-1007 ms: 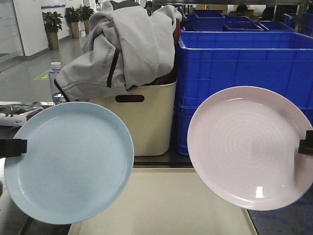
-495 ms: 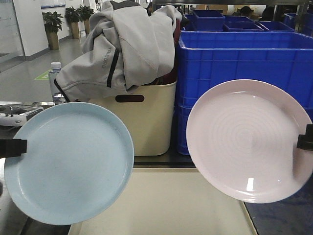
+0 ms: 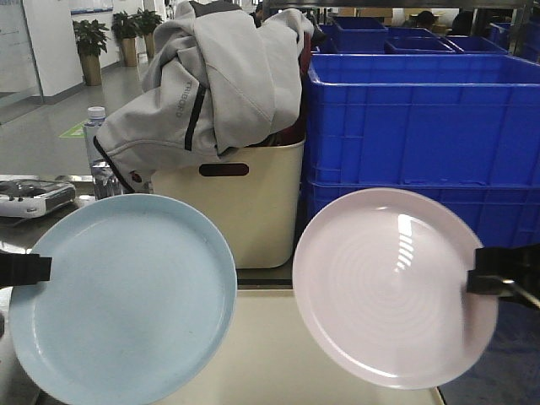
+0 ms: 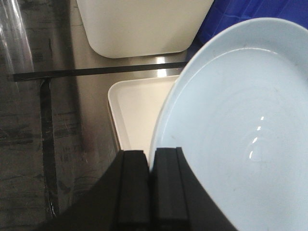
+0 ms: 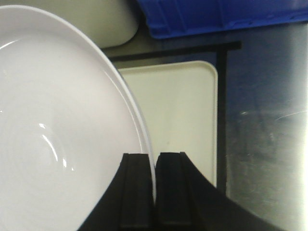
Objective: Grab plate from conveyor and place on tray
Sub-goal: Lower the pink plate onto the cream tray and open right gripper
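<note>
The left claw (image 4: 150,159) is clenched on the rim of a pale blue plate (image 3: 122,299), its two black fingers pinching the edge between them. The right claw (image 5: 155,163) grips a pale pink plate (image 3: 392,287) by its rim in the same way. Both plates stand nearly on edge with their faces turned toward the front camera, blue on the left and pink on the right, with a gap between them. They hang over the tray (image 3: 270,354), the blue one over its left end and the pink one over its right end. Their lower rims do not touch it.

The tray is cream, flat and low-rimmed with rounded corners, and it lies on a steel tabletop (image 4: 48,120) crossed by black tape lines (image 4: 96,72). No part of its surface that shows has anything lying on it.

Just behind the tray stands a tall cream tub (image 3: 245,211) with a handle slot. A grey jacket (image 3: 219,76) is heaped in it and spills over the rim, with something dark red under the jacket. To the right are stacked blue crates (image 3: 422,118), and more sit behind them. Their contents are hidden from here. A clear water bottle (image 3: 95,135) stands to the left of the tub.

By count there are two plates, two claws, one tray and one tub. Each plate is round and glossy, with a shallow well and a raised rim.
</note>
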